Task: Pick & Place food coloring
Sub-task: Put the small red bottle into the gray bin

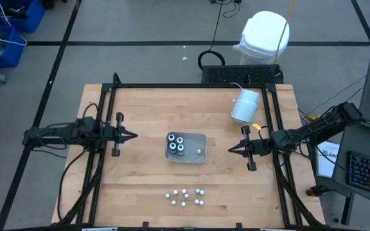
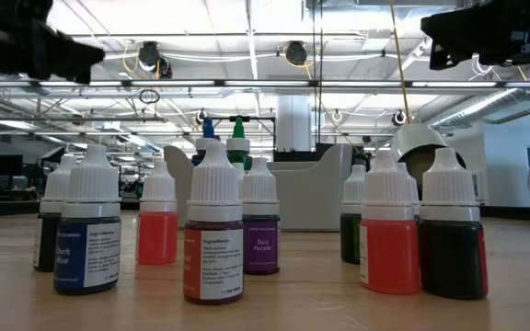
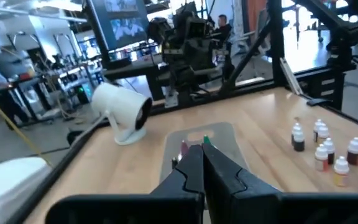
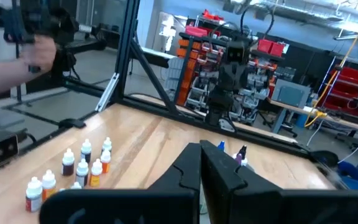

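The left gripper (image 1: 133, 135), jaws shut and empty, hovers toward the table's left edge; the right gripper (image 1: 231, 149), likewise shut and empty, mirrors it toward the right edge. The cluster of tiny white-capped food coloring bottles (image 1: 185, 196) stands upright near the front edge, roughly midway between them, long axes vertical, caps up.

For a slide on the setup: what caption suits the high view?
Both shut tools, left and right, flank the grey tray; small food coloring bottles cluster near the table's front edge.
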